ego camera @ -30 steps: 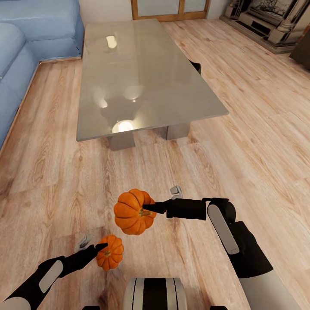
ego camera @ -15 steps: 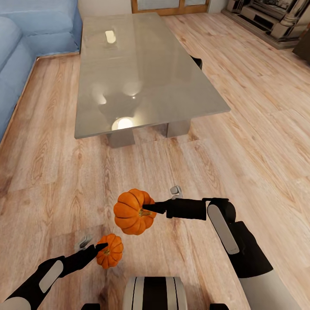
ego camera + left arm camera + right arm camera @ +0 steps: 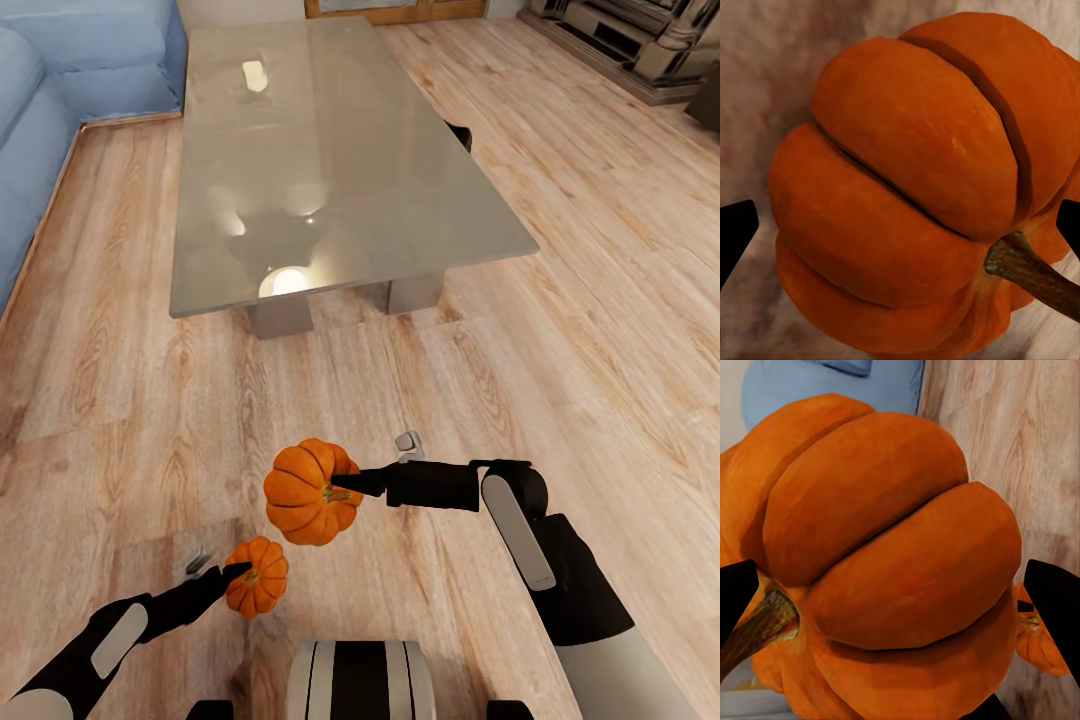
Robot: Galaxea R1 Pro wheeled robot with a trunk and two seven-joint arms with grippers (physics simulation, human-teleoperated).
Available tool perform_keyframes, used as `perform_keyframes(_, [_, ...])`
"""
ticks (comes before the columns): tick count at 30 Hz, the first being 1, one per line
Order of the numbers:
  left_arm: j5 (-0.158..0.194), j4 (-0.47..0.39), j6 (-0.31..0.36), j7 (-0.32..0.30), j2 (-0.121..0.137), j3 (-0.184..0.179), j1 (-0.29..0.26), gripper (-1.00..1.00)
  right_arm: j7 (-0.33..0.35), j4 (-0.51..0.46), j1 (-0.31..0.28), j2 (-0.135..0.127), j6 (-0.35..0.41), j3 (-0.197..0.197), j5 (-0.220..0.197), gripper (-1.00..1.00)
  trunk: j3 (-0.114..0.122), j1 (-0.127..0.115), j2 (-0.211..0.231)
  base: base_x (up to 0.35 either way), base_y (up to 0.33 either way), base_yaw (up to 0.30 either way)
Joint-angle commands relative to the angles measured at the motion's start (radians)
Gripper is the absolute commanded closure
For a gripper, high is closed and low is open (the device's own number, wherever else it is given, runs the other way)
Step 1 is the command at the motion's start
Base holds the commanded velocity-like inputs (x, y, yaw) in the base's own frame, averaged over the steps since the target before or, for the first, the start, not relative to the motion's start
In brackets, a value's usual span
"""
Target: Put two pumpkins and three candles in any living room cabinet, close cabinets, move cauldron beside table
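Head view: glass-topped table [image 3: 330, 150] on wood-plank floor [image 3: 600, 300], blue sofa [image 3: 40, 130] beside it.
Left gripper [image 3: 238, 575] pinches the smaller pumpkin [image 3: 257, 590]; right gripper [image 3: 345, 485] pinches the larger pumpkin [image 3: 305, 492].

Tabletop: low rectangular grey glass tabletop [image 3: 340, 150], glossy, mirror-smooth.
Floor: pale wooden plank floor [image 3: 560, 330], matt, grained.
Pumpkins: larger ribbed orange pumpkin [image 3: 305, 492], smooth, faintly sheened.
Sofa: blue cloth sofa [image 3: 40, 90], soft-looking.

Head view looks down and forward over wood floor [image 3: 600, 300] toward glass table [image 3: 330, 150]. Both wrist views sit very close behind held pumpkins; right wrist view shares sofa [image 3: 832, 382], floor.
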Motion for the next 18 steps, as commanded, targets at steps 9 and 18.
perform_keyframes(9, [-0.022, 0.003, -0.004, 0.003, -0.002, -0.009, 0.001, -1.00, 0.004, 0.001, -0.001, -0.001, 0.003, 0.000, 0.001, 1.00, -0.012, 0.001, -0.001, 0.000, 0.000, 0.000])
perform_keyframes(18, [-0.023, 0.003, -0.004, 0.003, -0.002, -0.009, 0.001, 1.00, 0.004, 0.001, -0.001, 0.000, 0.003, 0.000, 0.000, 1.00, -0.012, 0.001, -0.001, 0.000, 0.000, 0.000])
